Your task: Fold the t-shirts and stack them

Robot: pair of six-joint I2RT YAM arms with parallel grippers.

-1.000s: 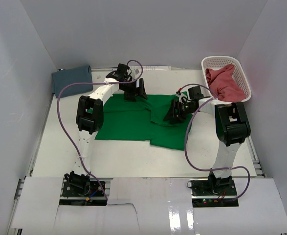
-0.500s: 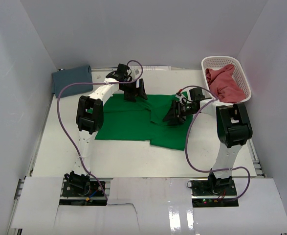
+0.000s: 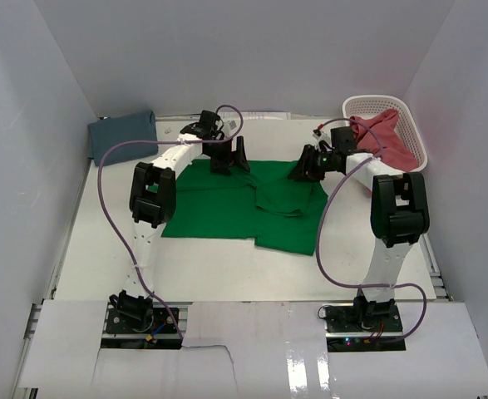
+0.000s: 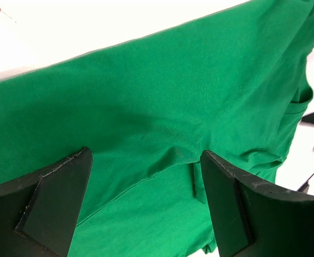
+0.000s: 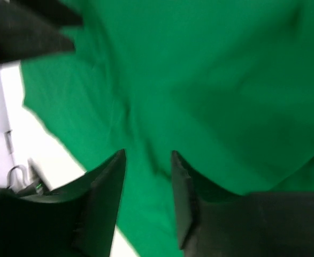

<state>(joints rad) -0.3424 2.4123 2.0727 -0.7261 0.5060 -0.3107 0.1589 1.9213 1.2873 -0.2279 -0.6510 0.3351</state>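
Note:
The bright green t-shirt point(image 3: 227, 208) lies spread on the table, rumpled in its right half. My left gripper point(image 3: 229, 158) hovers over the shirt's far edge, jaws wide open and empty; its wrist view shows green cloth point(image 4: 162, 107) with a small ridge between the fingers point(image 4: 50, 198). My right gripper point(image 3: 304, 170) is over the shirt's far right corner, open, with blurred green cloth point(image 5: 215, 80) below it. The slate blue t-shirt point(image 3: 123, 133) lies folded at the back left. The pinkish red t-shirt point(image 3: 383, 141) is bunched in the basket.
The white lattice basket point(image 3: 375, 104) stands at the back right corner, just behind my right arm. White walls close in the table on the left, back and right. Purple cables loop off both arms.
My right gripper has moved from the shirt's middle right up and back to its far right corner, near the basket. The left arm has not moved.

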